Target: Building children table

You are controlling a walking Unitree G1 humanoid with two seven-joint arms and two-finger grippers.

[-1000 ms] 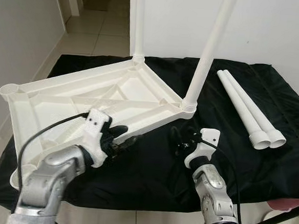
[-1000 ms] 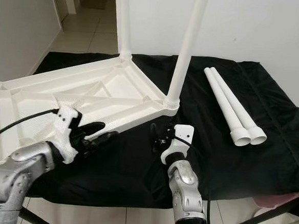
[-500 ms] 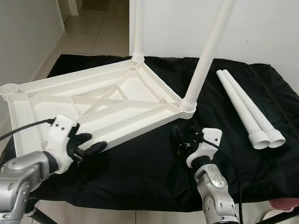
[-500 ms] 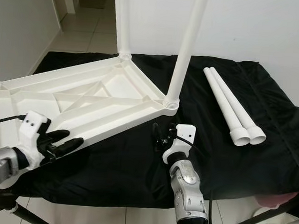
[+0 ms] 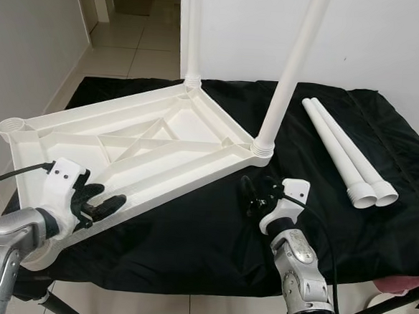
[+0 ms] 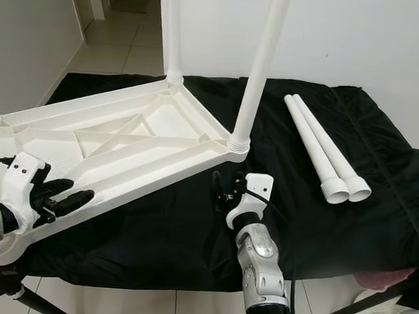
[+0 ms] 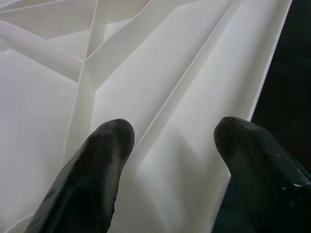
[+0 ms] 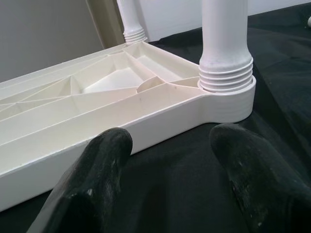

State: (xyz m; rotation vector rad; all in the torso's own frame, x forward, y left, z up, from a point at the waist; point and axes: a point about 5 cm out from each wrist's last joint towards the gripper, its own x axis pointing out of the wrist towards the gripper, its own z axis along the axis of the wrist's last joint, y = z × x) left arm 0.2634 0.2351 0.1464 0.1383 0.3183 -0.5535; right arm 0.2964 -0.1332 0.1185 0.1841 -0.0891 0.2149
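1. The right gripper (image 5: 253, 196) hangs over the black cloth (image 5: 189, 249) near the middle of the bench. Its two black fingers (image 8: 97, 179) are spread apart and hold nothing. They point at the near corner of the table top.
2. The left gripper (image 5: 102, 201) sits at the front left, over the near rim of the white table top (image 5: 124, 147). Its fingers (image 7: 92, 179) are parted with nothing between them. One fingertip lies over a ribbed inner channel and the other over the outer rim strip, next to the dark cloth.
3. The table top lies upside down on the left half of the bench, ribs facing up. Its left corner socket (image 5: 12, 124) has no leg in it, and its front-left end reaches past the cloth's edge.
4. One fitted leg (image 5: 291, 69) stands upright in the corner socket closest to the right gripper, its ribbed collar (image 8: 226, 73) seated in the socket.
5. A second fitted leg (image 5: 194, 30) stands upright in the far corner.
6. Two loose legs (image 5: 342, 155) lie side by side, touching, on the right half of the cloth, flared open ends toward the front edge.
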